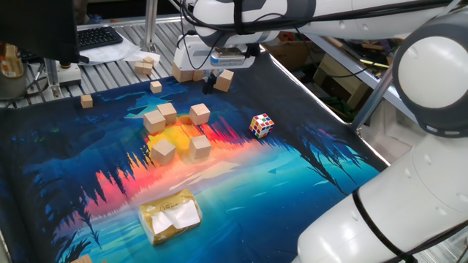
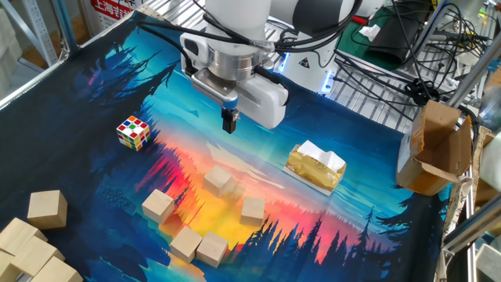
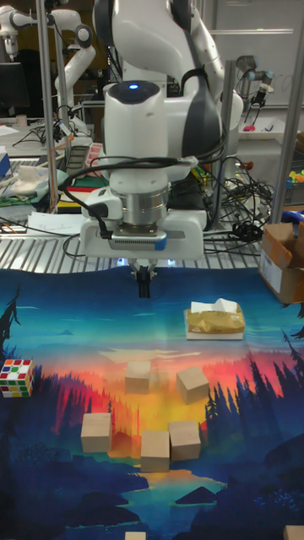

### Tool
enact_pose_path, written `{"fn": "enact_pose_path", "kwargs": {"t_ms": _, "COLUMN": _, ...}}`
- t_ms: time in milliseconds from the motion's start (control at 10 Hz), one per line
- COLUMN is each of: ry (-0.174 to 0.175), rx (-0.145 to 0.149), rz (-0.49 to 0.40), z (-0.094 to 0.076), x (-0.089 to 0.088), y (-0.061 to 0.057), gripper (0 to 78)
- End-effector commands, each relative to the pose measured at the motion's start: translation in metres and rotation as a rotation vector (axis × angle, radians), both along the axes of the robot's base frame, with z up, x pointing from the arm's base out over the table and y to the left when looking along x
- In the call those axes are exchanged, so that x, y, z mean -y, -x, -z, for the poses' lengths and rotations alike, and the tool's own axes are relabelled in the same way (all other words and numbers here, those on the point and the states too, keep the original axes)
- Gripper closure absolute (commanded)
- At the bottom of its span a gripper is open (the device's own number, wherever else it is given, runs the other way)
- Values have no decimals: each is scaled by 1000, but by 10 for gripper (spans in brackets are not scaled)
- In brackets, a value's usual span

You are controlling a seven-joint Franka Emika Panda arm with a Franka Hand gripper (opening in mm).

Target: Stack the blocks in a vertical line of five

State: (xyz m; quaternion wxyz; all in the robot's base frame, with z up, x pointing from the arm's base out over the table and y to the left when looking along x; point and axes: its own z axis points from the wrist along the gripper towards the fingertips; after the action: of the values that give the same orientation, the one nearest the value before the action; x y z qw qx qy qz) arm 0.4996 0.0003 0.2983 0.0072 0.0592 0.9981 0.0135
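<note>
Blocks (image 2: 218, 179) below the gripper (image 2: 229, 121): bare wood, matt, pale tan, unpainted, faint grain. Mat (image 2: 368, 196) under them: printed cloth-like sheet, low sheen, smooth, soft glare on the orange area. Gripper fingers: black, matt, look like plastic or rubber. Arm housing (image 3: 143, 118) above the fingers: white plastic, glossy, with a brushed metal ring at the wrist. Puzzle cube (image 2: 133, 131), off to the gripper's side: glossy coloured stickers. Packet (image 2: 315, 168) on the other side: shiny gold foil with white tissue paper on top. Table (image 1: 117, 69) past the mat: ribbed bare aluminium. Box (image 2: 437, 149): matt brown cardboard.
</note>
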Motion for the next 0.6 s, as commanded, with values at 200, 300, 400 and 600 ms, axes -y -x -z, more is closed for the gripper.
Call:
{"fn": "enact_pose_path", "kwargs": {"t_ms": 200, "ry": 0, "rx": 1, "rz": 11, "z": -3, "x": 1, "y": -11, "gripper": 776}}
{"fn": "enact_pose_path", "kwargs": {"t_ms": 300, "ry": 0, "rx": -1, "rz": 14, "z": -3, "x": 1, "y": -15, "gripper": 776}}
{"fn": "enact_pose_path", "kwargs": {"t_ms": 400, "ry": 1, "rx": -3, "rz": 16, "z": -3, "x": 2, "y": -19, "gripper": 776}}
{"fn": "enact_pose_path", "kwargs": {"t_ms": 600, "ry": 4, "rx": -14, "rz": 24, "z": -2, "x": 3, "y": -30, "gripper": 776}}
